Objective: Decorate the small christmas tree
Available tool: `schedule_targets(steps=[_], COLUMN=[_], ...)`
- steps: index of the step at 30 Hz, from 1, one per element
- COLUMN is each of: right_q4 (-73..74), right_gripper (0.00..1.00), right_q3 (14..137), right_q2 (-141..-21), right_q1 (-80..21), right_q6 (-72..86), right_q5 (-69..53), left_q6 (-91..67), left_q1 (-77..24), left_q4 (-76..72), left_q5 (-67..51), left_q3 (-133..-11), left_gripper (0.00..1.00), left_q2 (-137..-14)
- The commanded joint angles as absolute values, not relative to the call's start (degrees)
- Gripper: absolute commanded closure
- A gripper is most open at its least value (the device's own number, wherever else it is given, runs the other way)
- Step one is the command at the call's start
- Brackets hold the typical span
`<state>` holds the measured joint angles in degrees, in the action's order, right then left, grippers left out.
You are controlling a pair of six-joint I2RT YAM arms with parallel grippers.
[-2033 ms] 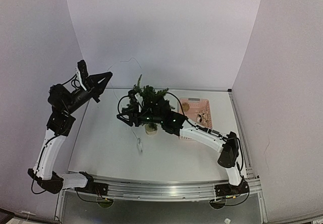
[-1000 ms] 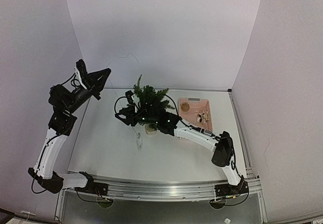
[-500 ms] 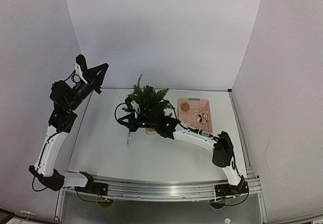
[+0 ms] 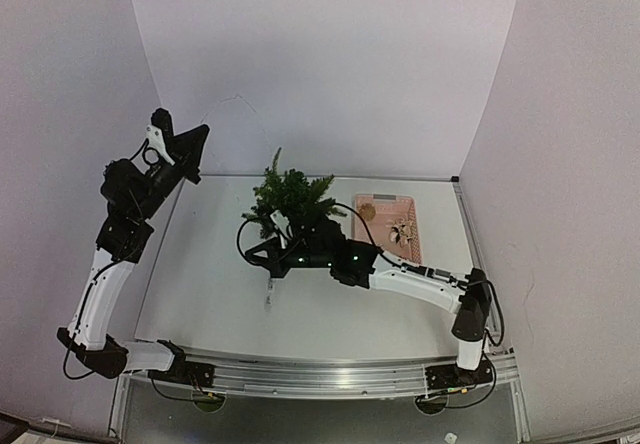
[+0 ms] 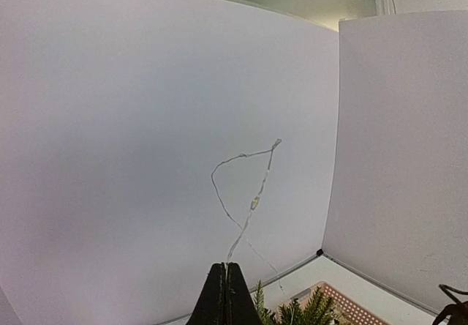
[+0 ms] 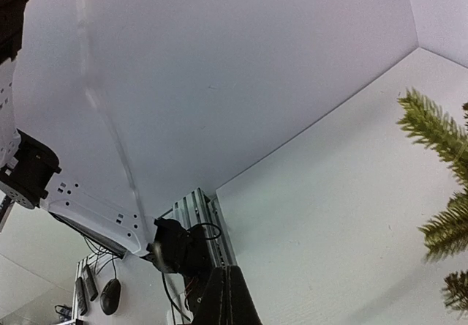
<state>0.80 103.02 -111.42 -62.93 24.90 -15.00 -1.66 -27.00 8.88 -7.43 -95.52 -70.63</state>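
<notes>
The small christmas tree stands upright in its pale pot at the table's middle back; its top shows low in the left wrist view. My left gripper is raised high at the left, shut on a thin light wire. The wire loops up against the back wall and drops toward the tree. My right gripper is shut low in front of the tree, and the wire's tail dangles under it. A blurred wire strand crosses the right wrist view.
A pink basket with small ornaments sits right of the tree. White walls close in the table at the back and on both sides. The metal rail with the arm bases runs along the near edge.
My right gripper has pulled out of the tree's branches, shut, and moved toward the near side and slightly right with the wire's tail following. The left gripper rose slightly, lifting the wire loop.
</notes>
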Motion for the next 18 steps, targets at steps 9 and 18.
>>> schedule_targets(steps=[9,18], right_q4=[24.4,25.0], right_gripper=[1.00,1.00], right_q3=[95.3,91.5], right_q2=[-93.6,-94.2], right_q1=[-62.7,-58.1], right_q6=[15.0,10.5], right_q5=[2.8,10.4], left_q6=[-6.0,-5.2], left_q1=[-26.7,-26.7], left_q4=[4.3,3.2], left_q5=[-14.4,-13.4], left_q3=[-85.6,-80.1], left_gripper=[1.00,1.00], left_q2=[-67.0,-65.7])
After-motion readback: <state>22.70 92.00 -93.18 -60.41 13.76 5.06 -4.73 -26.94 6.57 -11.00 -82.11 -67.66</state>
